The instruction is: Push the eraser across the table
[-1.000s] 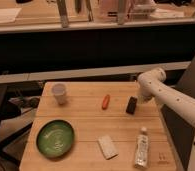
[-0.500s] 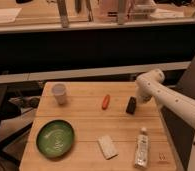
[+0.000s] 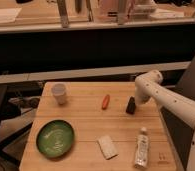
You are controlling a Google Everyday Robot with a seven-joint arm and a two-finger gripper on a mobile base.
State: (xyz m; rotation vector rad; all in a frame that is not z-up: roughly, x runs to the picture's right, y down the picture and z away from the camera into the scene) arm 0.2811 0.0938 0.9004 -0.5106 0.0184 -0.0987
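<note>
Wooden planks make up the surface point(image 3: 86, 127), pale and striped with grain, and from where I stand the single camera view takes in most of it. Toward the right side, back from the near edge, lies the eraser point(image 3: 131, 105), a small black oblong whose long axis runs roughly from near to far, tilted a little. The white arm comes in from the right and bends down so that its hand point(image 3: 136, 101) sits right at the eraser's upper right end, seemingly touching it; the fingers are drawn tight together with nothing between them, so this is a blunt pusher rather than a grip.

That puts the eraser to the left of the hand and slightly nearer the front, with open wood beyond it. I would judge a leftward shove to be the natural move, though the orange carrot-like piece point(image 3: 106, 101) lies close in that direction and could get knocked.

Further left stands a pale cup point(image 3: 59, 93), with a green plate point(image 3: 55, 138) in front of it. A whitish flat block point(image 3: 107, 147) and a white tube point(image 3: 141, 147) lie near the front edge, well apart from the eraser.
</note>
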